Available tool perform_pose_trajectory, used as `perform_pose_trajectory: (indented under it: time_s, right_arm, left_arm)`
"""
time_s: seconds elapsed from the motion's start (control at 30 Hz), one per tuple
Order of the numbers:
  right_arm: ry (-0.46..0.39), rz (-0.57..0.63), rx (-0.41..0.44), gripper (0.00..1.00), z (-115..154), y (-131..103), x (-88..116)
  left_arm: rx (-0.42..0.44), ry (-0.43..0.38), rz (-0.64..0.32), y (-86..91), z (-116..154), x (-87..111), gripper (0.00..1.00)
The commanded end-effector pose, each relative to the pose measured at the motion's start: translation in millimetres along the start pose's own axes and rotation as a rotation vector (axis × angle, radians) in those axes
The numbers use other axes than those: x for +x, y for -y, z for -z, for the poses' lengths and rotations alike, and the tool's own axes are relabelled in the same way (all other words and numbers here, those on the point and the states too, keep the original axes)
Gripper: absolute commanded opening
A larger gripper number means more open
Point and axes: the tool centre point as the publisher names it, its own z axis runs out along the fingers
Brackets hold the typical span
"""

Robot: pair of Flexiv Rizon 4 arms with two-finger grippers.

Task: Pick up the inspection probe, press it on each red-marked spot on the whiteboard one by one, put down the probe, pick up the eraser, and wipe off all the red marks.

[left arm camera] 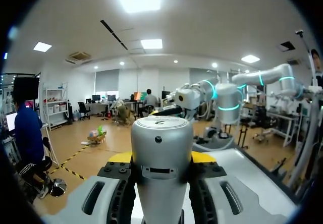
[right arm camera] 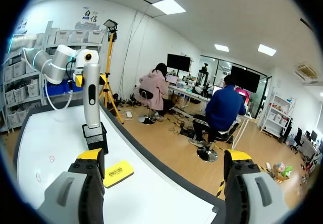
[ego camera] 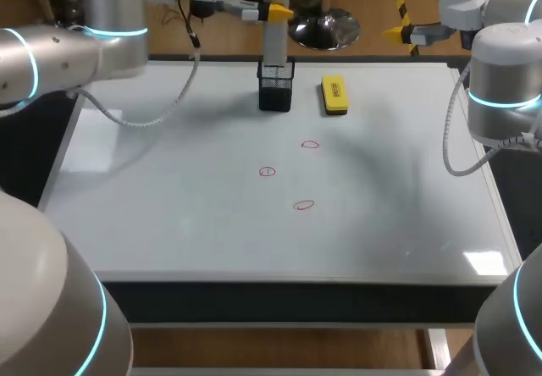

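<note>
1. Held upright with its lower end at the rim of a black mesh holder [ego camera: 276, 95] at the far middle of the whiteboard [ego camera: 169, 215]: inspection probe [ego camera: 274, 41], a smooth grey cylinder with a flat round cap. Carries a small dark dot and a narrow slot on its side, as seen from the left wrist.
2. Closed on the probe's upper part from both sides: left hand [left arm camera: 161, 157], dark pads against the grey body, yellow tips peeking out just behind it.
3. Lying flat near the holder, on the right arm's side and not touching it: yellow eraser [ego camera: 334, 94], a block with a dark lower edge.
4. Drawn near the middle of the whiteboard, nearer than holder and eraser: far red mark [ego camera: 310, 145], middle red mark [ego camera: 267, 171], near red mark [ego camera: 303, 205], each a small thin ring, all well apart from each other.
5. Spread wide with nothing between its fingers, by the whiteboard's far right edge: right hand [right arm camera: 164, 156]. Looks across toward eraser, holder and probe, well apart from all three.
</note>
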Motion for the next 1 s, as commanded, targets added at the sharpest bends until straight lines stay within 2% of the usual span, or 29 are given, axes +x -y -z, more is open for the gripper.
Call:
perform_pose_trajectory:
  time_s: [0.03, 0.17, 0.33, 0.73, 1.0]
  right_arm:
    - [-0.001, 0.0, 0.001, 1.0, -0.1, 0.0, -0.5]
    - [-0.001, 0.0, 0.001, 1.0, -0.1, 0.0, -0.5]
    - [-0.001, 0.0, 0.001, 1.0, -0.1, 0.0, -0.5]
    - [-0.001, 0.0, 0.001, 1.0, -0.1, 0.0, -0.5]
    - [-0.001, 0.0, 0.001, 1.0, -0.1, 0.0, -0.5]
  left_arm:
    - [-0.01, 0.023, -0.013, 12.0, 19.5, 12.7, 0.0]
    - [-0.004, 0.033, -0.028, 18.0, 36.4, 19.6, 0.0]
    - [0.008, 0.057, -0.038, 17.2, 62.7, 25.6, 0.0]
    - [-0.013, 0.167, -0.04, -2.5, 134.5, 37.4, 0.0]
    - [-0.021, 0.197, -0.041, -22.8, 172.5, 42.7, 0.0]
